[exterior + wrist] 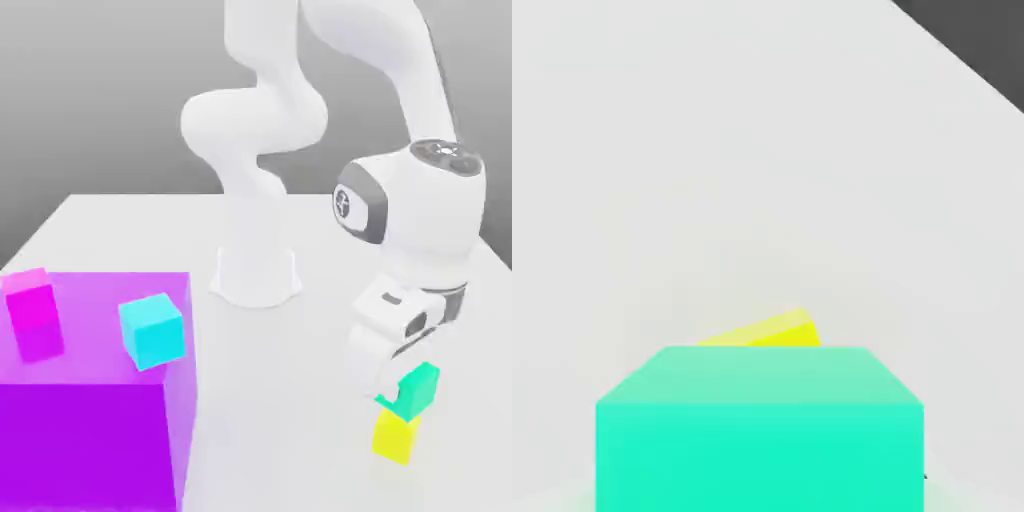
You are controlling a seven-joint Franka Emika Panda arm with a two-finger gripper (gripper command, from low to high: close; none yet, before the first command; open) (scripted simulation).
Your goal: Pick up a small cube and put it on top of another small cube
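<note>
The end effector [393,388] is closed on the teal-green cube [416,390], gripping it by its sides, so it stands only as far open as the cube is wide. The hand is at the exterior view's right, tilted a little in that picture, and its white tip covers part of the cube's face (the upper corner nearest the exterior view's left).

The teal-green cube is directly over the yellow cube [396,436], or very nearly so, and hides its upper part in the exterior view. Whether the two touch, I cannot tell. In the hand view the held cube sits square to the camera, while a slanted strip of yellow peeks out past its far edge (the two are turned differently).

The yellow cube rests on the pale worktop [280,400]. Well apart from it, at the exterior view's left, stands a large purple block [85,440]. On its flat top are a magenta cube [32,300] and a sky-blue cube [153,331], apart from each other, the sky-blue one near the block's edge facing the gripped cube.
</note>
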